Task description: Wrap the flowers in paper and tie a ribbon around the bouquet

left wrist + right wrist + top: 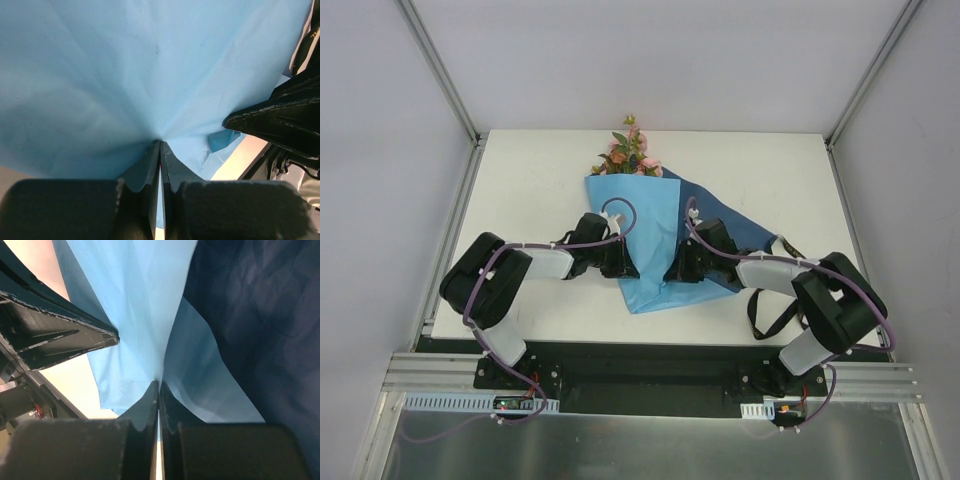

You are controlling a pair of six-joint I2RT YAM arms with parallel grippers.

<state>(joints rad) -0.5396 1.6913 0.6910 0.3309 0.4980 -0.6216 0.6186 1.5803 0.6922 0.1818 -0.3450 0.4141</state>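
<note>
One paper lies on the desk as a cone, its point at 6 o'clock near the front edge, with one bunch of flowers poking out at 12 by the far edge. Two hands pinch it: the left hand is clenched on its light blue face from 9, the right hand from 3. One ribbon loops at 4 near the front edge; bare desk lies widest at 9 and 2.

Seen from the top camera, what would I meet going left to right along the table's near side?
The left arm's elbow → left tool → right tool → ribbon → right arm's elbow. Both tools pinch the paper.
</note>
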